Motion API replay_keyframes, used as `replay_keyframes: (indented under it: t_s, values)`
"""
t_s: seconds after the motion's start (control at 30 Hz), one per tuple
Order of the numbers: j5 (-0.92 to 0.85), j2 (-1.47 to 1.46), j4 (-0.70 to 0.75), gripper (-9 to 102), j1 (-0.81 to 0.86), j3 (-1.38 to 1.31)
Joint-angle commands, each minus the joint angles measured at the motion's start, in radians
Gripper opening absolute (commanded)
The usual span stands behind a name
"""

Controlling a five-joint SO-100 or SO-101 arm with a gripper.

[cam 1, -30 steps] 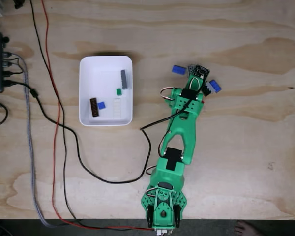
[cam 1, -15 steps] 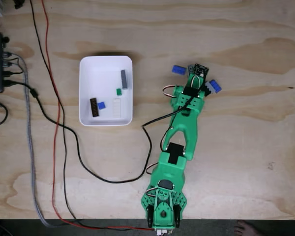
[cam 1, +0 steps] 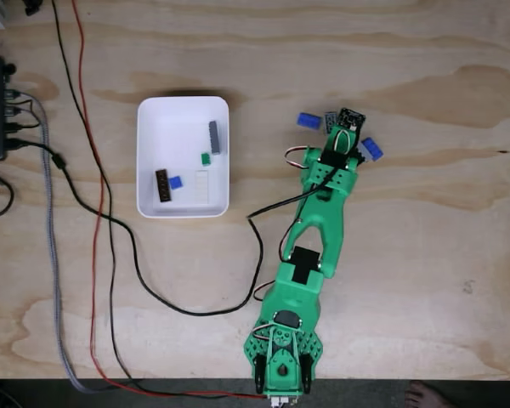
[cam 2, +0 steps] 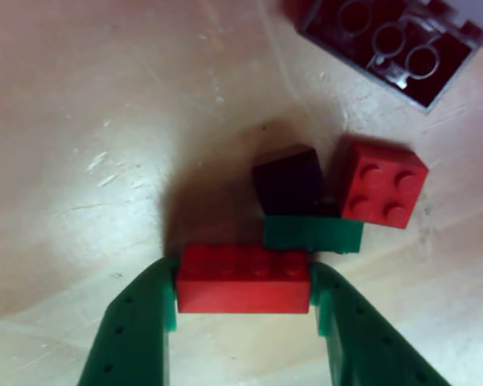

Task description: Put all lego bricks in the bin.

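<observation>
A long red brick [cam 2: 243, 278] is clamped endwise between the two green fingers [cam 2: 133, 326] of the gripper [cam 2: 243, 301], low over the table [cam 1: 425, 255]; the grip appears set for lifting. A green brick [cam 2: 312, 233], a dark brick [cam 2: 287, 181] and a square red brick [cam 2: 382, 184] lie just beyond. The bin [cam 1: 183, 115] stands well apart, to the left in the fixed view, already holding several bricks. No legible writing is visible.
</observation>
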Motion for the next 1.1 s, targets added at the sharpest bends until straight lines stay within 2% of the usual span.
replay_keyframes:
  t_s: [0.0,0.07,0.17,0.23,0.33,0.43,0.57,0.63,0.77,0.9,1.0,1.07]
  values:
    - [0.04,0.129,-0.051,0,-0.021,0.02]
    - [0.112,0.293,-0.087,0,-0.06,0.107]
    - [0.264,0.618,0.003,0,-0.202,0.173]
    - [0.407,0.724,0.051,0,-0.325,0.109]
    - [0.531,0.652,0.225,0,-0.508,-0.156]
    - [0.583,0.453,0.36,1,-0.672,-0.394]
    - [0.638,0.222,0.365,7,-0.818,-0.477]
    - [0.66,0.199,0.318,21,-0.828,-0.442]
    - [0.675,0.376,0.229,33,-0.724,-0.284]
    - [0.672,0.678,0.19,37,-0.422,-0.164]
    - [0.531,0.83,0.124,28,-0.124,0.018]
    - [0.385,0.841,0.123,23,0.008,0.172]
